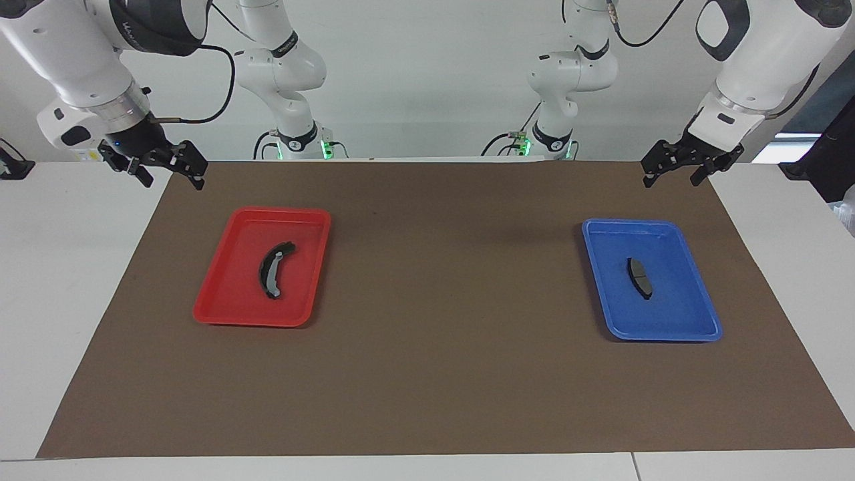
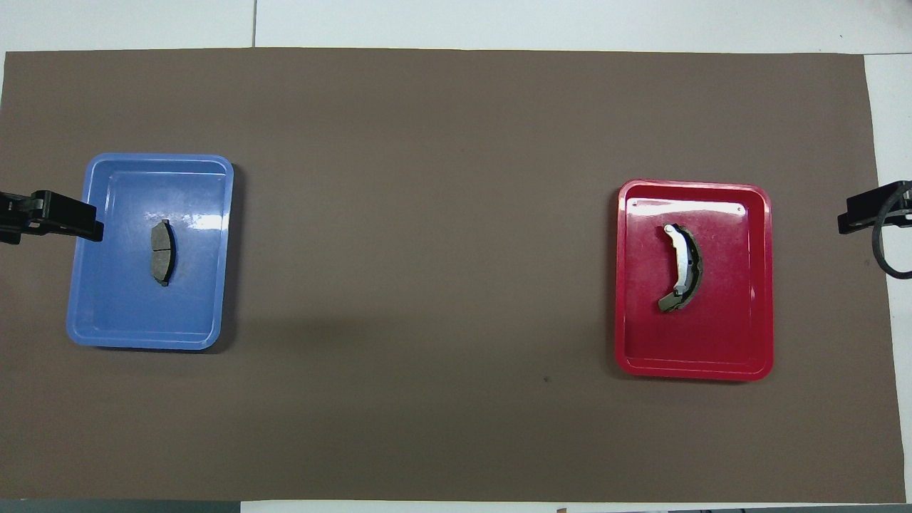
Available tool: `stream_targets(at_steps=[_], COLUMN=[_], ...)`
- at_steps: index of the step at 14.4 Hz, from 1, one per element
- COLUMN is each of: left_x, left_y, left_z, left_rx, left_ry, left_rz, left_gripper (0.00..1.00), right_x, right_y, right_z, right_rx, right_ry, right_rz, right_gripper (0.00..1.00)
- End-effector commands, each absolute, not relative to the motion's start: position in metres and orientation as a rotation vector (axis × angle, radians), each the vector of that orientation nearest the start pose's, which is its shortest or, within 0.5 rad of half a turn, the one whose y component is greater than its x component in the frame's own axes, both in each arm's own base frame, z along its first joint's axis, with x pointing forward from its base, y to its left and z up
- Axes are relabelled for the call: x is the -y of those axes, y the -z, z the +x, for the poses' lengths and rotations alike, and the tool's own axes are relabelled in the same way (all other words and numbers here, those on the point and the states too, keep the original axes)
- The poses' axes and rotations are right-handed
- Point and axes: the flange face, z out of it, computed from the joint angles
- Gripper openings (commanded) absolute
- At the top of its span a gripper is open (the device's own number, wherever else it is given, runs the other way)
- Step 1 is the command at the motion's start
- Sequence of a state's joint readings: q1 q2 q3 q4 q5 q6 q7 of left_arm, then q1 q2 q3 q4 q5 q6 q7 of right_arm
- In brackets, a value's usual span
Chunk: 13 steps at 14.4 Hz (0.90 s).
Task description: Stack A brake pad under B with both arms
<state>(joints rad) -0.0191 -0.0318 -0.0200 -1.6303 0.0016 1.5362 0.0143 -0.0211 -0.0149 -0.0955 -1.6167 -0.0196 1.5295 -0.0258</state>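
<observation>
The short dark-grey grooved pad A (image 1: 640,277) lies in a blue tray (image 1: 695,327) toward the left arm's end; it also shows in the overhead view (image 2: 162,252). The long crescent pad B (image 1: 272,268) lies in a red tray (image 1: 220,314) toward the right arm's end, and also shows in the overhead view (image 2: 685,269). My left gripper (image 1: 673,175) is open and empty, raised over the mat's edge beside the blue tray. My right gripper (image 1: 170,175) is open and empty, raised over the mat's edge beside the red tray. Both arms wait.
A brown mat (image 1: 441,347) covers the white table (image 1: 60,280). The blue tray (image 2: 100,328) and the red tray (image 2: 755,356) sit well apart on it, with bare mat between them. The arm bases stand at the table's edge nearest the robots.
</observation>
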Motion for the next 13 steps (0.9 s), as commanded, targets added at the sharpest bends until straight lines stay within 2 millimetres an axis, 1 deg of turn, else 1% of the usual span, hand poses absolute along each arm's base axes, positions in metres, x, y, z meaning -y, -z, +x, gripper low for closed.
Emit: stream_targets(at_steps=[1,5,9,10,12,13], left_x=[0.017,0.017,0.018,0.018,0.016,0.016], left_y=[-0.611,-0.611,-0.611,-0.611,-0.611,-0.611], left_z=[0.537,0.537,0.537,0.536,0.536,0.537], left_rx=[-0.065,-0.063,-0.046,-0.048,-0.041,-0.046], left_ry=[-0.084,-0.084,-0.084,-0.091,-0.089,-0.087], left_rz=[-3.137,-3.137,-3.137,-3.137,-3.137,-3.137], left_gripper=[1.00,1.00,1.00,1.00,1.00,1.00], right_x=[0.066,0.065,0.063,0.063,0.063,0.056], right_y=[-0.610,-0.610,-0.606,-0.605,-0.593,-0.582], right_z=[0.538,0.538,0.537,0.536,0.536,0.533], right_rx=[-0.125,-0.118,-0.127,-0.122,-0.115,-0.098], right_ry=[-0.099,-0.099,-0.111,-0.089,-0.036,-0.017], right_rz=[-3.133,-3.134,-3.132,-3.133,-3.136,-3.135], right_gripper=[1.00,1.00,1.00,1.00,1.00,1.00])
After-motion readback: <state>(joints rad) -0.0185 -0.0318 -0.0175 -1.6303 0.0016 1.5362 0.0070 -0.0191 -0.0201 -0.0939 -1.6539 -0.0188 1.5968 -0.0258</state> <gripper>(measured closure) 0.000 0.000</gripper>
